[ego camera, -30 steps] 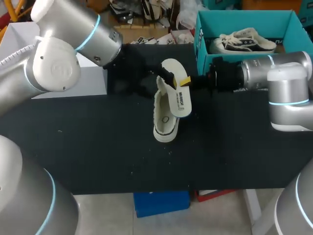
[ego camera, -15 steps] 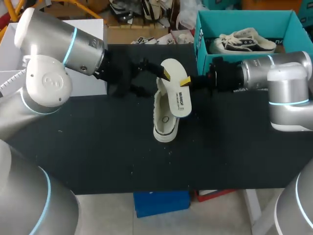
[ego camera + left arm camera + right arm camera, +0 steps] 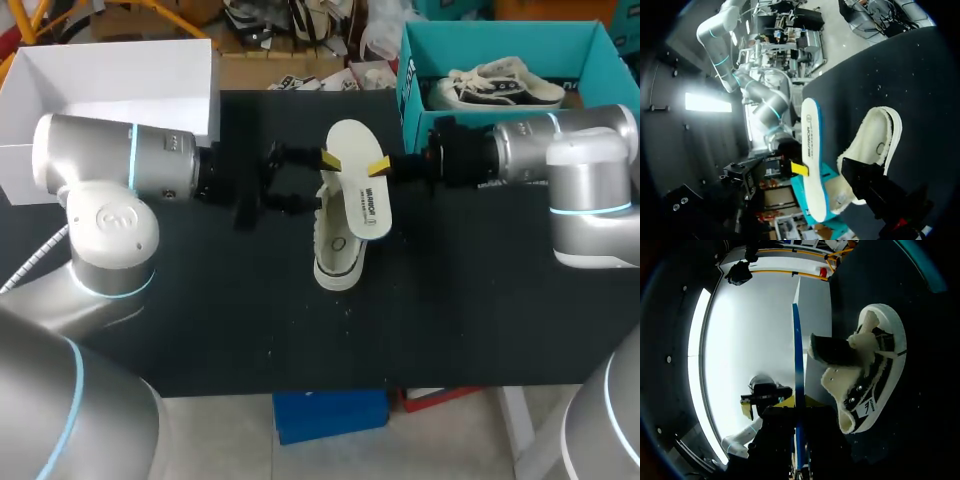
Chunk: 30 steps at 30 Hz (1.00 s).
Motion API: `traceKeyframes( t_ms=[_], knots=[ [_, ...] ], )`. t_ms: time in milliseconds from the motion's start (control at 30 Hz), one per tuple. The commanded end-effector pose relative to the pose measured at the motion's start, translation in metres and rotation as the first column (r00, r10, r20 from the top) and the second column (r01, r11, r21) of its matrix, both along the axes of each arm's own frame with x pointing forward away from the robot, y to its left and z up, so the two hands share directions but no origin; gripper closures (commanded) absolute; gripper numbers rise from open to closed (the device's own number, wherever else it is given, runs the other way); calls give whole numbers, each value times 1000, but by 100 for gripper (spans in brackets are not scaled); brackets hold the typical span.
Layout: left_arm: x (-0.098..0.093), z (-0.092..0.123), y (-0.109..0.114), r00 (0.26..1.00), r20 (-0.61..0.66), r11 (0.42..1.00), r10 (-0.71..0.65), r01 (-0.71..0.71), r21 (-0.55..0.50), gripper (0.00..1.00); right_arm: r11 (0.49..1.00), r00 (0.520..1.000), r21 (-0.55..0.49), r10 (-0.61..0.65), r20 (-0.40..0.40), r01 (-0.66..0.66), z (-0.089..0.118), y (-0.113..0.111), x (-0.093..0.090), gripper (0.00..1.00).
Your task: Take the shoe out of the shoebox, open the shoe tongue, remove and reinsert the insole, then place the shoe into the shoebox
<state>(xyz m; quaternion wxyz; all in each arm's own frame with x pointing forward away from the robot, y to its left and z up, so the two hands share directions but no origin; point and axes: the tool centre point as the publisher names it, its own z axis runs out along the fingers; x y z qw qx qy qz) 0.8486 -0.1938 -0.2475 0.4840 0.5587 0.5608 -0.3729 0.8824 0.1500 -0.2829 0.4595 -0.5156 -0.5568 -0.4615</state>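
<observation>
A cream low shoe [image 3: 335,250] stands upright on the black table [image 3: 200,300]. Its white insole [image 3: 362,195] is held up above it, out of the shoe, with my right gripper [image 3: 380,165] shut on its edge. In the right wrist view the insole [image 3: 796,355] shows edge-on, running out from between the right gripper [image 3: 797,440] fingers, with the shoe [image 3: 872,375] beside it. My left gripper [image 3: 316,182] stands open at the shoe's collar. One dark finger [image 3: 875,187] is at the shoe's [image 3: 875,140] opening, the other near the insole [image 3: 810,160].
The teal shoebox [image 3: 415,110] stands at the back right with a second shoe [image 3: 497,88] inside. A white open box [image 3: 110,70] sits at the back left, behind my left arm. Bare black table lies in front of the shoe.
My left arm has swung down and forward, bringing its open gripper level with the shoe and insole. The right arm, the insole and the shoe have not moved.
</observation>
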Motion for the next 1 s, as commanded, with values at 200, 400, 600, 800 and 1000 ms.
traceKeyframes(
  t_ms=[200, 400, 600, 800, 1000],
  knots=[
    [23, -13, -14, 998, 51, 975, -37, 47, -216, 18, 1000, 1000, -2, 0, -1, 0, 0, 1, 0, 100],
    [35, -17, -26, 998, 63, 977, -32, 45, -209, 34, 1000, 1000, -2, 0, -1, 0, 0, 1, 0, 100],
    [42, -22, -37, 998, 58, 981, -2, 13, -194, 52, 1000, 1000, -2, 0, -1, 0, 0, 1, 0, 100],
    [42, -26, -44, 999, 42, 980, 23, -14, -197, 53, 1000, 1000, -2, 0, -1, 0, 0, 1, 0, 100],
    [40, -29, -45, 999, 28, 979, 37, -31, -204, 64, 1000, 1000, -2, 0, -1, 0, 0, 1, 0, 100]
  ],
)
